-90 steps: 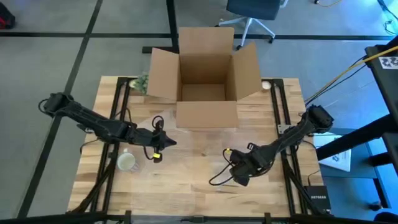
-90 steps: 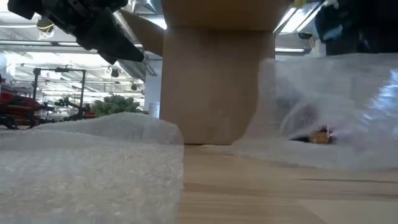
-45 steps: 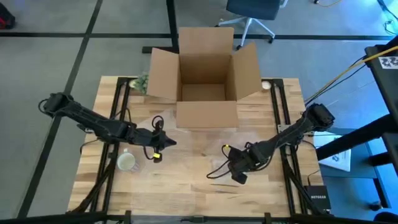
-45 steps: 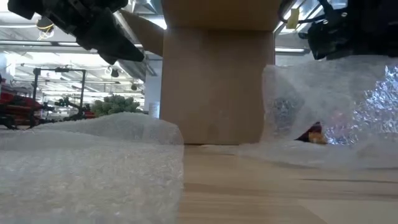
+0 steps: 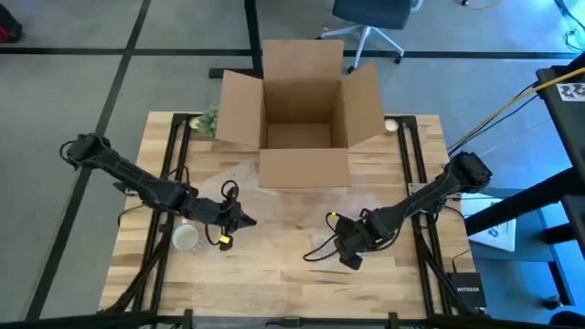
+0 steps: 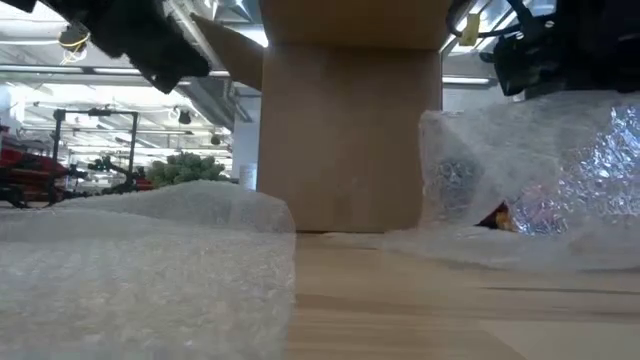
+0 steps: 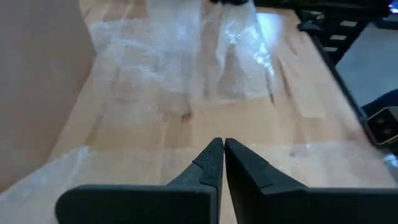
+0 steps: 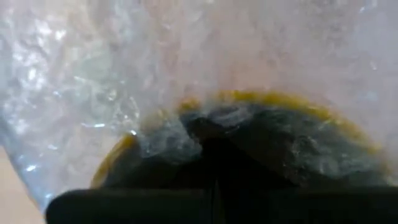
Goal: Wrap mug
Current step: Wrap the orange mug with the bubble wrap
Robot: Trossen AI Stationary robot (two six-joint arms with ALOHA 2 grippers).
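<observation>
High view, left to right: the left gripper hovers low over the wooden slatted table, just beside the pale green ceramic mug that stands upright near the table's left edge, not yet wrapped. The left wrist view shows that gripper's two dark fingers pressed together with nothing between them. Behind the middle of the table stands the open brown cardboard box. A clear sheet of bubble wrap lies spread across the table in front of the box, reaching toward the right gripper, which sits low on the sheet's right side. In the right wrist view the plastic lies over a dark, yellow-rimmed object in front of that gripper's fingers, and the low view shows the sheet wrapped over an object beneath it; the fingers look pinched shut on the film.

The step in hand appears to be wrapping the object already under the plastic at the right gripper. Doing it well probably means the right gripper keeping a firm pinch and holding the film in place on the covered object, while the left gripper moves right to help there.
</observation>
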